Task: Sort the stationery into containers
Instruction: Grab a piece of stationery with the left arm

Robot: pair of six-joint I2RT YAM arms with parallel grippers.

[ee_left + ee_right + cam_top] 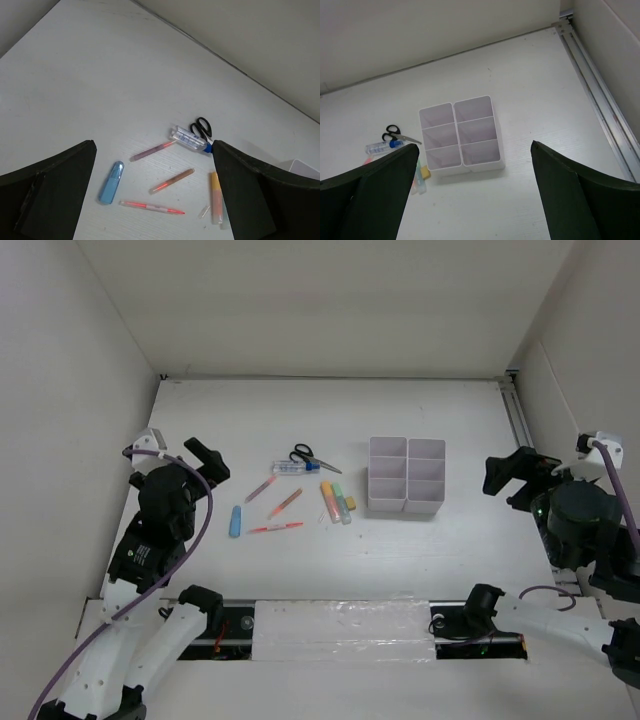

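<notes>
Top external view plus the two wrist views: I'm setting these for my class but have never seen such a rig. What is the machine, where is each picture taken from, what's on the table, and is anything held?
These are two robot arms bolted at the near edge of a table. The top view looks down from above and behind; each wrist view looks out between that arm's dark fingers. The left end effector and right end effector are open, holding nothing. On the table lie scissors, a blue-capped tube, a light blue marker, red pens and highlighters. Right of them stands a white six-compartment organiser, empty.
</notes>
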